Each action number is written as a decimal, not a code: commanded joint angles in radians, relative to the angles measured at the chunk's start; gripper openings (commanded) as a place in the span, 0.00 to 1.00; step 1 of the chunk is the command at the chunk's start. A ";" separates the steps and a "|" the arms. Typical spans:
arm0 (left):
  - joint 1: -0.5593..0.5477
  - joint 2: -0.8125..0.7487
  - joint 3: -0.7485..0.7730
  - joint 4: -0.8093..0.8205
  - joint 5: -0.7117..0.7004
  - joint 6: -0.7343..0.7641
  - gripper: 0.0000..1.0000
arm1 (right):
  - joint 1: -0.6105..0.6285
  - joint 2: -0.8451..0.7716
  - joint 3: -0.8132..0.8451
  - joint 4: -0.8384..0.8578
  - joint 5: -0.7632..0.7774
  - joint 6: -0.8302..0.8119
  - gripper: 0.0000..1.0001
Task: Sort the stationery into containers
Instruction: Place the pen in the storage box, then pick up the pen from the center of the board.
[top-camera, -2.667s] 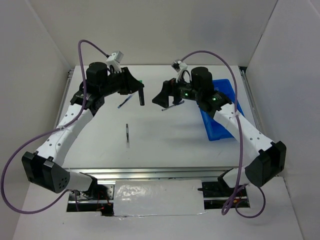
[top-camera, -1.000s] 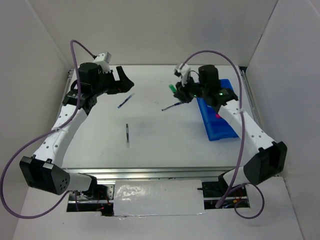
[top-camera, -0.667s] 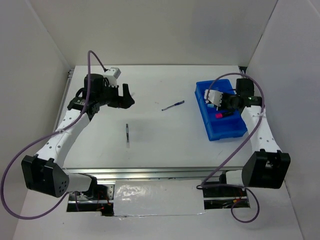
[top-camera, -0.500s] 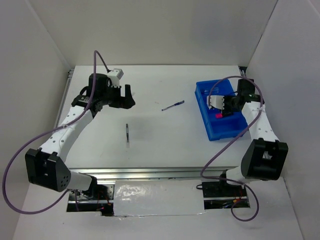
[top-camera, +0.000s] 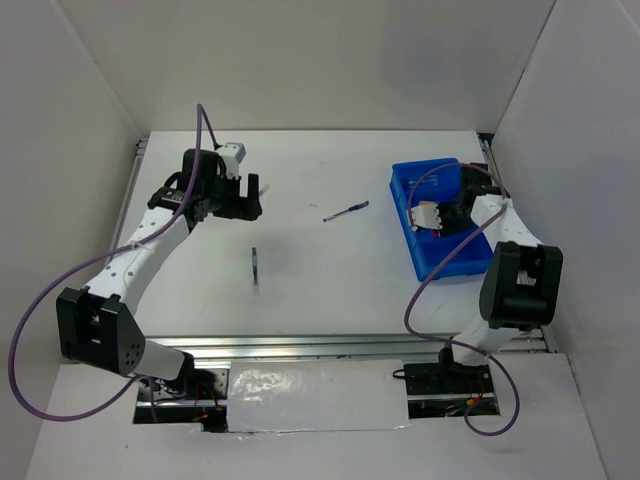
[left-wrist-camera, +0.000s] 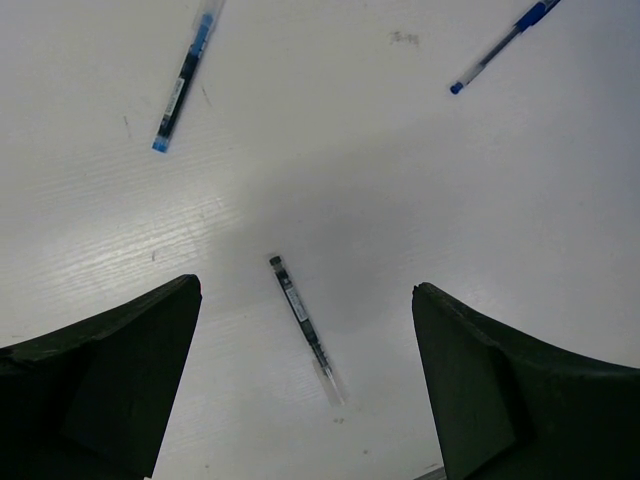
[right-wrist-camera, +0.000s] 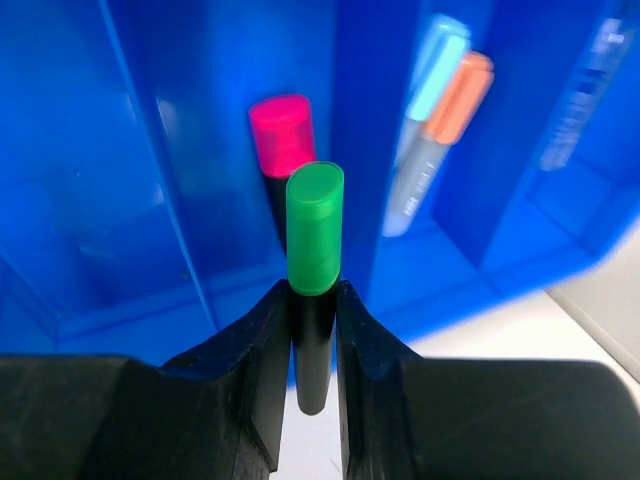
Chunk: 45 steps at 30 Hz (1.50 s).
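Observation:
My right gripper (right-wrist-camera: 314, 290) is shut on a black highlighter with a green cap (right-wrist-camera: 315, 225), held over the blue tray (top-camera: 432, 265). In the compartment beyond it lies a pink-capped highlighter (right-wrist-camera: 280, 135). The neighbouring compartment holds a light-blue marker (right-wrist-camera: 437, 62) and an orange-capped one (right-wrist-camera: 458, 100). My left gripper (left-wrist-camera: 306, 290) hangs open above the table, with a slim grey pen (left-wrist-camera: 303, 322) lying below, between its fingers. A blue pen (left-wrist-camera: 183, 85) and a thin blue pen (left-wrist-camera: 500, 45) lie farther off. In the top view the grey pen (top-camera: 255, 265) and one blue pen (top-camera: 346, 211) show on the table.
The tray's farthest compartment holds blurred pens (right-wrist-camera: 585, 90). White walls close in the table (top-camera: 330, 290) at the back and on both sides. A metal rail (top-camera: 300, 345) runs along the near edge.
My right arm has swung from the table's middle to above the tray, carrying the green-capped highlighter. My left gripper has shifted slightly left and opened.

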<state>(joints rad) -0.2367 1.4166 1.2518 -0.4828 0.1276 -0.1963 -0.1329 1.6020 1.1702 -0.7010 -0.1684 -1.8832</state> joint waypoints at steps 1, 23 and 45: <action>0.011 -0.004 0.020 -0.020 -0.046 0.037 0.99 | 0.013 0.042 -0.012 0.040 0.043 -0.017 0.11; 0.036 0.363 0.238 -0.043 -0.123 0.363 0.53 | 0.032 -0.111 0.229 0.015 -0.291 0.415 0.58; 0.105 0.887 0.641 -0.114 -0.062 0.479 0.50 | -0.057 -0.416 0.054 0.233 -0.688 1.654 0.67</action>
<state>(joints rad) -0.1497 2.2696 1.8484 -0.5728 0.0196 0.2611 -0.1795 1.2060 1.2449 -0.5167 -0.8013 -0.3279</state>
